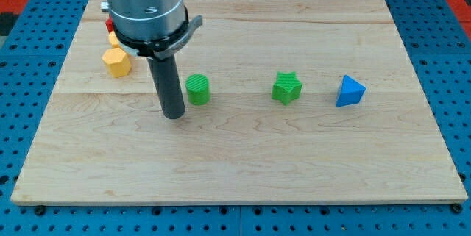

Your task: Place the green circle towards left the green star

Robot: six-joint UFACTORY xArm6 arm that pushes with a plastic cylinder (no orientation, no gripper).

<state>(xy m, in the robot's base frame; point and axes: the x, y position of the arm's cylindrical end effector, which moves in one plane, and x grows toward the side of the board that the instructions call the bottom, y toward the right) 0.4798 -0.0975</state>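
Note:
The green circle (197,89), a short green cylinder, stands on the wooden board left of centre. The green star (286,87) stands well to its right, at about the same height in the view. My tip (174,115) rests on the board just to the left of and slightly below the green circle, with a small gap between them. The dark rod rises from it to the grey arm head at the view's top left.
A blue triangle block (349,91) stands right of the green star. A yellow hexagon block (116,62) sits at the left, with another yellow block (113,38) and a red block (109,25) partly hidden behind the arm head. The wooden board (243,162) lies on a blue pegboard.

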